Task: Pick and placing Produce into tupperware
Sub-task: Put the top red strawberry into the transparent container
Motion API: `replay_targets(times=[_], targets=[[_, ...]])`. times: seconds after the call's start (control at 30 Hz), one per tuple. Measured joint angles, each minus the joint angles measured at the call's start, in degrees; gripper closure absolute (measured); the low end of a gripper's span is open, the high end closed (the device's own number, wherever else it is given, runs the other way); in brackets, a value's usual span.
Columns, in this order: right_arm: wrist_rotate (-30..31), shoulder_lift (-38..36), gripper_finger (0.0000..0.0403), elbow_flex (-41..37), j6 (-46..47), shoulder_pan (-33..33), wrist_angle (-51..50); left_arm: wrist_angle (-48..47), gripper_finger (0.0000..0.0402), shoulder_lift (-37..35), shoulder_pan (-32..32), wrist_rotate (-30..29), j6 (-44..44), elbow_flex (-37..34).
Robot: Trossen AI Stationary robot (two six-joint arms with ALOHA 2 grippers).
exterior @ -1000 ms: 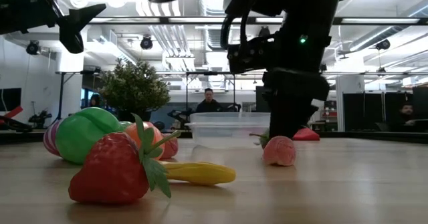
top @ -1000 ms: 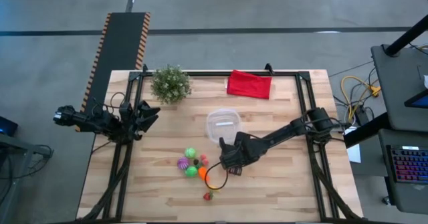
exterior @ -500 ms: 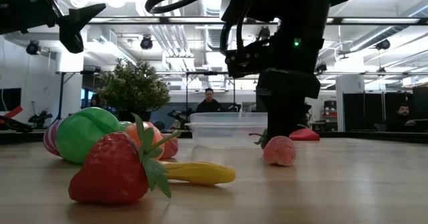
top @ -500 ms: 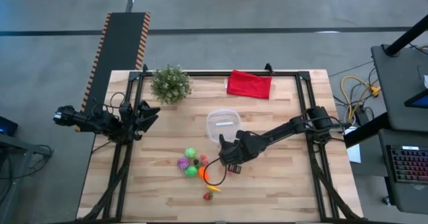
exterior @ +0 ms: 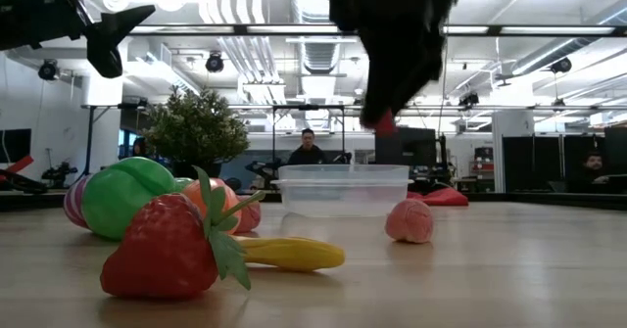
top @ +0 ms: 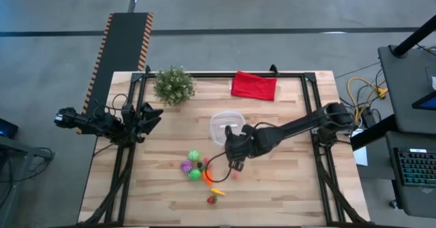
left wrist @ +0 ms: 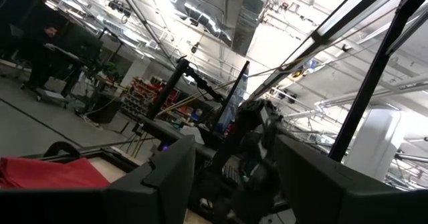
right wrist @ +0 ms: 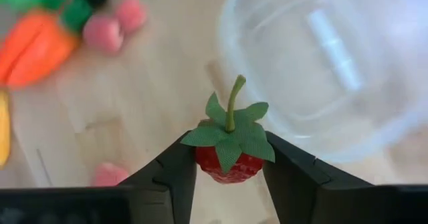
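Note:
My right gripper (right wrist: pixel 227 174) is shut on a small red strawberry (right wrist: pixel 229 158) with green leaves and a stem. It hangs above the table by the near rim of the clear tupperware (top: pixel 227 127), which also shows in the low view (exterior: pixel 343 189). The other produce lies on the table near it: green (top: pixel 194 155), purple (top: pixel 186 165), orange (top: pixel 206 175) and yellow (top: pixel 216 190) pieces, a second strawberry (exterior: pixel 162 250) and a pink piece (exterior: pixel 409 220). My left gripper (top: pixel 153 116) waits open at the table's left edge. My right gripper pinches the strawberry's red body (right wrist: pixel 217 162) between its two fingers (right wrist: pixel 177 174), one on each side, the leafy cap and stem sticking out past them. The fingers come from above, pointing down. The strawberry (exterior: pixel 384 124) is lifted clear, higher than the container's rim.
A bushy potted plant (top: pixel 174 85) stands at the far left of the table and a red folded cloth (top: pixel 254 86) lies at the far edge. Black frame rails run along the table's sides. Bare wood shows to the right of the pile.
My right gripper has risen from the table beside the pink piece and moved toward the far edge, to the container's near rim, carrying the strawberry up with it. The pink piece has stayed on the table.

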Motion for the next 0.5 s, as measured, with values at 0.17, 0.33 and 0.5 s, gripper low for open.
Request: replay_targets(times=[0.17, 0.33, 0.5], targets=[[2.4, -1.3, 0.0261, 1.0, 0.9, -5.2, -2.1, 0.0, 0.0210, 0.0, 0.0, 0.0, 0.0, 0.0], [-0.3, 0.3, 0.0253, 0.7, 0.5, -12.4, -1.3, 0.0, 0.0210, 0.0, 0.0, 0.0, 0.0, 0.0], [-8.7, 1.9, 0.0252, -0.1, 0.5, -18.2, -2.5, 0.0, 0.0210, 0.0, 0.0, 0.0, 0.0, 0.0]])
